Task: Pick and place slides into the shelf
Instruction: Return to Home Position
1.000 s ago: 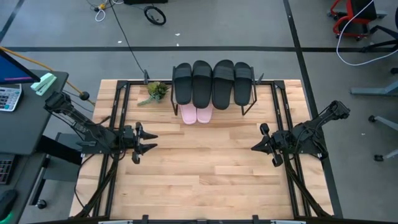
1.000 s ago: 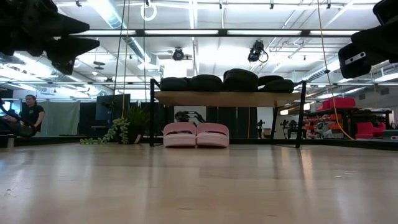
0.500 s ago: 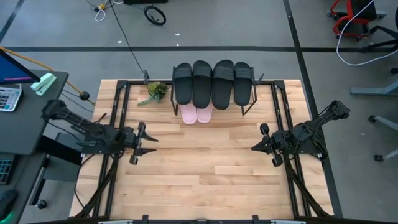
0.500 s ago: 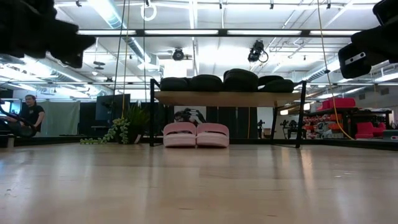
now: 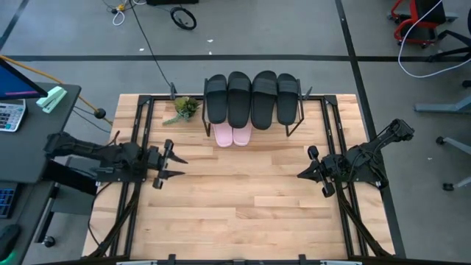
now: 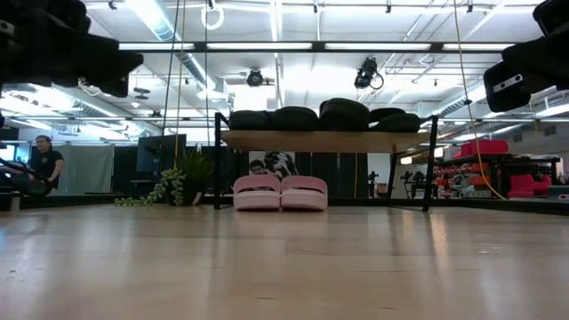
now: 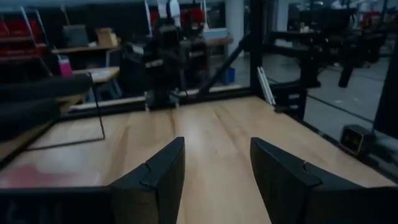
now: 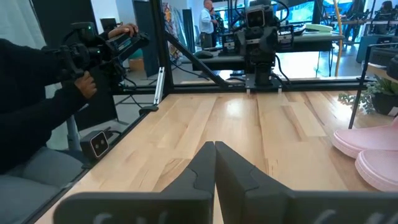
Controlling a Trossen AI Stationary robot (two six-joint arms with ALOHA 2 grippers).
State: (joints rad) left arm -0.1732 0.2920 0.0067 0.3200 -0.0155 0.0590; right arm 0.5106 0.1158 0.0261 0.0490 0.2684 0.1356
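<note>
Four black slides lie side by side on top of the shelf. The two pink slides sit as a touching pair beneath it, at its left half, their ends poking out toward the bench's open middle. All six run lengthwise front to back, at the far edge of the bench. A small plant stands just beside the shelf's left legs.

The left tool hangs near the left edge, released and empty, pointing inward. The right tool hangs opposite near the right edge, clenched on nothing. Both are well apart from the shelf, with bare wood between them. Nothing looks left to pick, and both arms have free room to fold back.
</note>
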